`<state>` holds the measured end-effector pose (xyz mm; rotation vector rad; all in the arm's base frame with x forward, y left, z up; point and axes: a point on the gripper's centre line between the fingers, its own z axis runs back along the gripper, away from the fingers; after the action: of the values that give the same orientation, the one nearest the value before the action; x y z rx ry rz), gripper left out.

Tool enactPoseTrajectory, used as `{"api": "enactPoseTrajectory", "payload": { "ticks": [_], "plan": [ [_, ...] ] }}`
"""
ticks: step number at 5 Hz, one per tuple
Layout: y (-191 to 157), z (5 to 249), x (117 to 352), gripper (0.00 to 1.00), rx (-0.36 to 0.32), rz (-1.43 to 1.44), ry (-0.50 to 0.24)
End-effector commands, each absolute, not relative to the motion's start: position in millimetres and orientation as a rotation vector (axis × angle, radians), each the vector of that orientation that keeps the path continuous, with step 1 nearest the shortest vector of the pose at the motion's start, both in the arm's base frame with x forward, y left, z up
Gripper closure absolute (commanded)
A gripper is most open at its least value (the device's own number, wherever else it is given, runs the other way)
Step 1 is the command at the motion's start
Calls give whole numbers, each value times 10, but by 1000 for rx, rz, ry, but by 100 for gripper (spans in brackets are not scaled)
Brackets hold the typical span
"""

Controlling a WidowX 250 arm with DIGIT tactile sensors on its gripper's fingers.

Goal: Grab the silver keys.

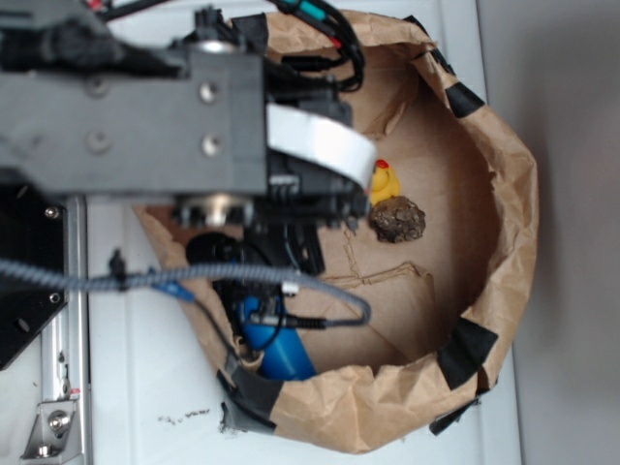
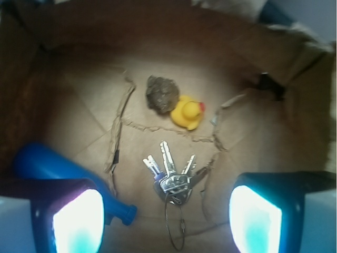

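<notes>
Jaws spread wide, gripping nothing — gripper (image 2: 166, 219) hovers over the silver keys (image 2: 171, 176), which lie flat on the paper bag (image 2: 63, 100) floor, between the fingers. Descend straight, close across the ring cluster — steer clear of the yellow duck (image 2: 188, 112) and blue bottle (image 2: 58, 171).

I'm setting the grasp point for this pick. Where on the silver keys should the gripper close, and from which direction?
Probably at the heads, where the silver keys bunch on the ring: the thickest part, since the blades fan out flat on the paper. Come straight down from above; the open gripper already straddles them, clear of the yellow duck, but the left finger is over the blue bottle.
</notes>
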<state>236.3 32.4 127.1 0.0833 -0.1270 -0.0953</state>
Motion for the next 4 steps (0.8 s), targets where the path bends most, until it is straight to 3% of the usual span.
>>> {"api": "enactPoseTrajectory", "payload": {
  "ticks": [1, 2, 4],
  "plan": [
    [493, 763, 2480, 0, 76, -54, 17],
    [447, 588, 2463, 0, 35, -55, 98],
    [332, 517, 2322, 0, 16, -167, 147]
  ]
}}
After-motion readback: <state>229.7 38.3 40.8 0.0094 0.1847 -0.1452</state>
